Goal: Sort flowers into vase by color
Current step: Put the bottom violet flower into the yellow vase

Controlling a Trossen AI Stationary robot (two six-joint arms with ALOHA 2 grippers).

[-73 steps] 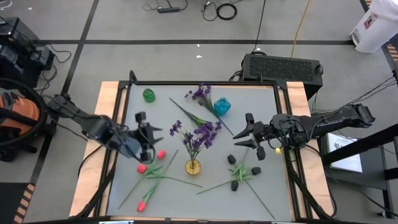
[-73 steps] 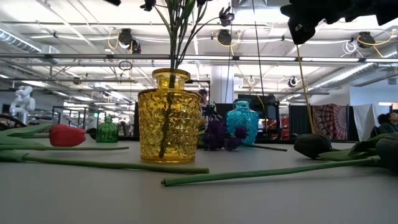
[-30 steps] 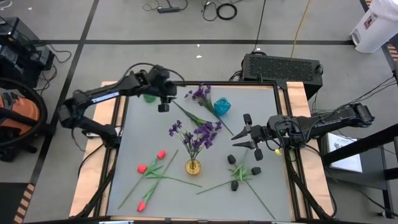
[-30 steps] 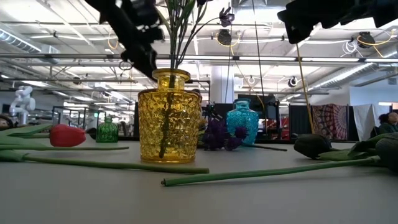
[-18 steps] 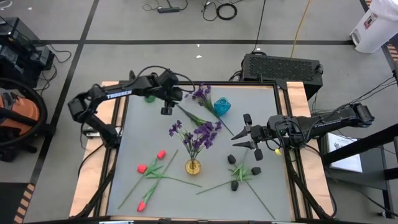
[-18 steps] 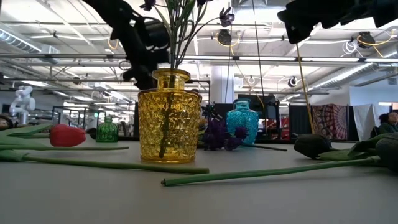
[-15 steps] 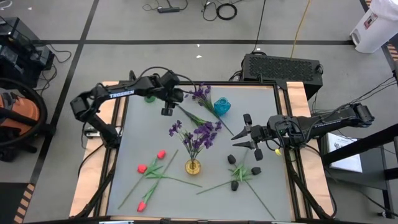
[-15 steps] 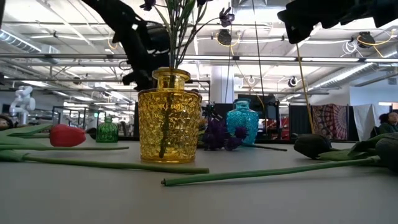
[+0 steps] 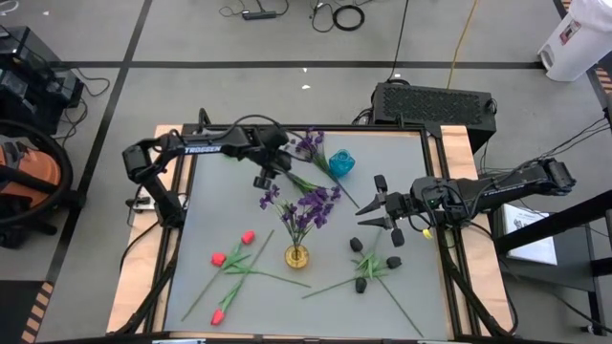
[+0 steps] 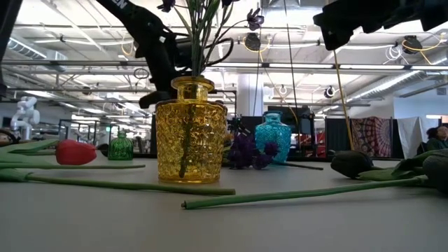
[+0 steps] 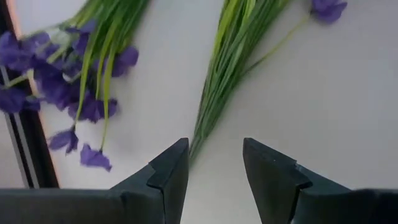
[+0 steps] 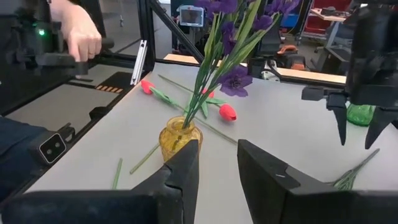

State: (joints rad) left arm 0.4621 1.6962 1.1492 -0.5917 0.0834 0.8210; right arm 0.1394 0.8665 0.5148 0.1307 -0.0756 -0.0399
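Now swung from beside the red tulips [image 9: 231,256] to the far side: left gripper [image 11: 214,163], fingers spread, hovering over the loose purple spray [image 9: 308,146] near the blue vase [image 9: 341,163]. Light, floppy; best pinched at the bundled stems [image 11: 214,102]. Right gripper [image 9: 378,203] parked, spread.

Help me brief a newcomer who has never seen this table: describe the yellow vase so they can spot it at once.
Look at the grey table, near the middle of its front edge. The yellow vase stands there, between the red tulips and the black blooms. Unlike the green vase and the blue vase at the back, it already holds purple flowers.
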